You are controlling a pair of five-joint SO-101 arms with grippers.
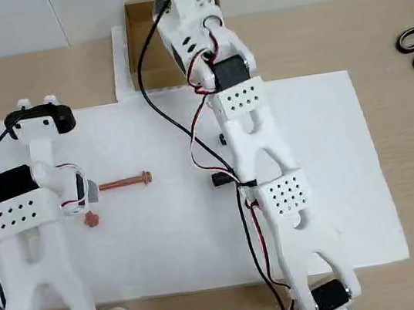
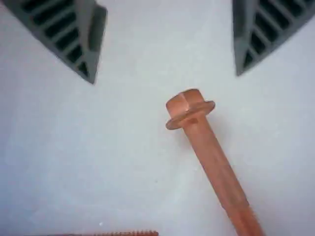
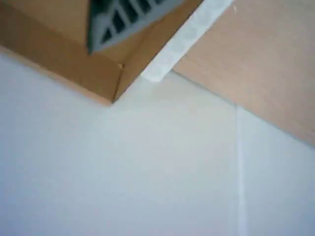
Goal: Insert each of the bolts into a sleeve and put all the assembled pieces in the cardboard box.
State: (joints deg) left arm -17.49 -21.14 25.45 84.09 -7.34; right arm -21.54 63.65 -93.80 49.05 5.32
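Two grey fingers (image 2: 74,34) of the left gripper (image 2: 165,73) are held wide apart, with nothing between them, over the white foam sheet (image 2: 74,147). Just past their tips a copper bolt (image 2: 211,157) lies flat, its head nearest the gap. It is best straddled on the shank, square to its length, and closed on slowly so that it is not rolled away. The cardboard box (image 1: 147,55) stands well apart.

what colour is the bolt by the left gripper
Copper-brown; the bolt shows best in the left wrist view.
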